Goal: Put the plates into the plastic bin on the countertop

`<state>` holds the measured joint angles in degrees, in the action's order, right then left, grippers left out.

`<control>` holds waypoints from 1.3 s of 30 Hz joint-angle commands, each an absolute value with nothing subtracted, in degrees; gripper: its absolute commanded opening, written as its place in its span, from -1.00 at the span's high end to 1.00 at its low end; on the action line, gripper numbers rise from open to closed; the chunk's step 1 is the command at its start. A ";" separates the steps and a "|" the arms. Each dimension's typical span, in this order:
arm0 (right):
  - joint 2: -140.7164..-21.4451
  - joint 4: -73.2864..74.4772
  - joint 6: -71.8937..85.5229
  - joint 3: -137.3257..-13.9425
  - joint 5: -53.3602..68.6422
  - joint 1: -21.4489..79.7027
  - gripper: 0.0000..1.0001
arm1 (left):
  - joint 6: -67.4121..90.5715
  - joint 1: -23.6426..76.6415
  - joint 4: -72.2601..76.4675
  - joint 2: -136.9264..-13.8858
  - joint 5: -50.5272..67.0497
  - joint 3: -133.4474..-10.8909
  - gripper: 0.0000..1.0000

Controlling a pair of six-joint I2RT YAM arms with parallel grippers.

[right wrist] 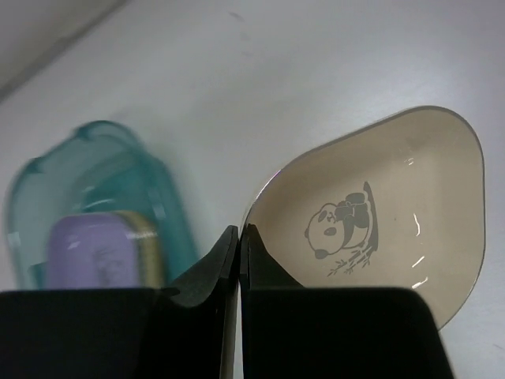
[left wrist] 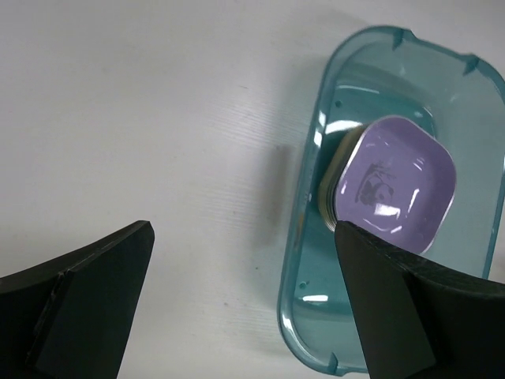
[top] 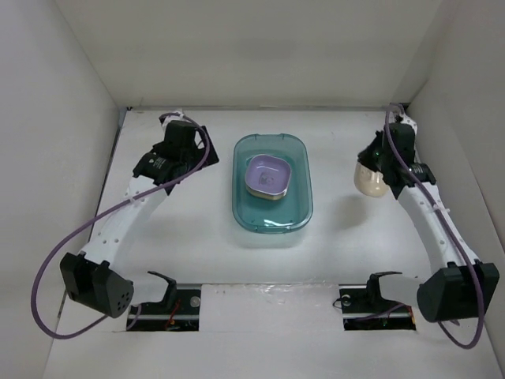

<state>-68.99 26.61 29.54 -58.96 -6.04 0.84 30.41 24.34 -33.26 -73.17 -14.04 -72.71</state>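
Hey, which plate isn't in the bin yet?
The cream panda plate, pinched by the right hand, right of the bin; the purple plate lies inside it.

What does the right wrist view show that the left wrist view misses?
Only the right wrist view: the cream plate with its panda motif, its rim pinched in the shut right gripper.

Only the left wrist view: the left gripper, jaws wide open and holding nothing, over bare countertop.

Both: the plastic bin with a purple plate lying on top of a stack inside it.
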 commanded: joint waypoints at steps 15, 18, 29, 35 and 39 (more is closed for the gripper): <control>-100.68 27.76 58.62 -96.84 -18.11 37.78 1.00 | 28.74 11.51 -31.03 -66.01 -20.75 -66.63 -0.99; -104.58 29.96 59.33 -101.50 -20.47 39.37 1.00 | 28.74 11.51 -28.92 -63.81 -18.90 -64.07 -0.99; -107.40 31.28 59.87 -103.79 -25.13 42.27 -0.31 | 27.51 11.51 -28.39 -63.81 -17.75 -63.54 -0.99; -106.18 33.48 54.85 -110.38 -34.00 47.19 -1.00 | 27.51 11.51 -28.39 -63.28 -18.28 -63.02 -0.99; -99.86 34.10 47.74 -108.64 -40.59 49.74 -1.00 | 28.04 11.51 -29.00 -63.28 -19.86 -63.02 -0.99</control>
